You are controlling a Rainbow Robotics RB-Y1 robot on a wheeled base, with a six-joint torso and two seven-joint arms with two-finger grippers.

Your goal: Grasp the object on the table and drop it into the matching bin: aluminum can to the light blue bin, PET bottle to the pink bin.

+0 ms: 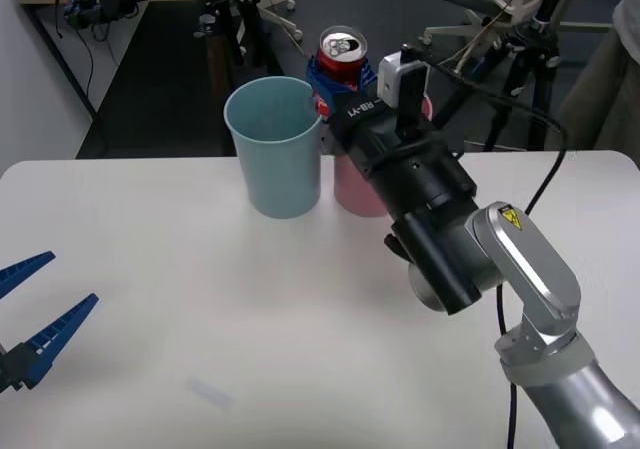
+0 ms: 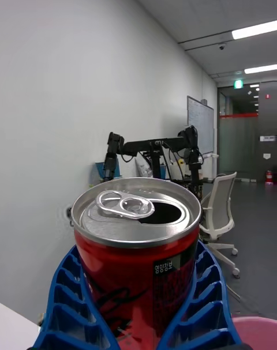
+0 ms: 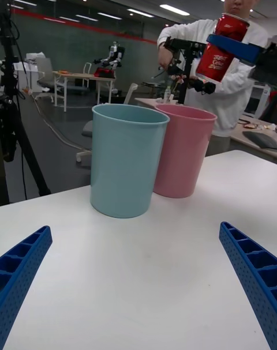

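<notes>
My right gripper (image 1: 345, 77) is shut on the aluminum can (image 1: 342, 53), a small red can with a silver top and pull-tab. It holds the can upright in the air above the pink bin (image 1: 358, 191), just right of the light blue bin (image 1: 275, 145). Up close in the right wrist view, the can (image 2: 137, 252) sits between the blue fingers (image 2: 66, 304), with a sliver of the pink bin's rim (image 2: 254, 327) beneath. The left wrist view shows the can (image 3: 222, 47) high over the pink bin (image 3: 182, 151), beside the light blue bin (image 3: 124, 160). My left gripper (image 1: 30, 314) hovers open at the table's left edge.
The two bins stand side by side at the far edge of the white table (image 1: 200, 309). My right arm (image 1: 470, 259) stretches across the table's right half. Tripods, chairs and cables fill the room beyond the table.
</notes>
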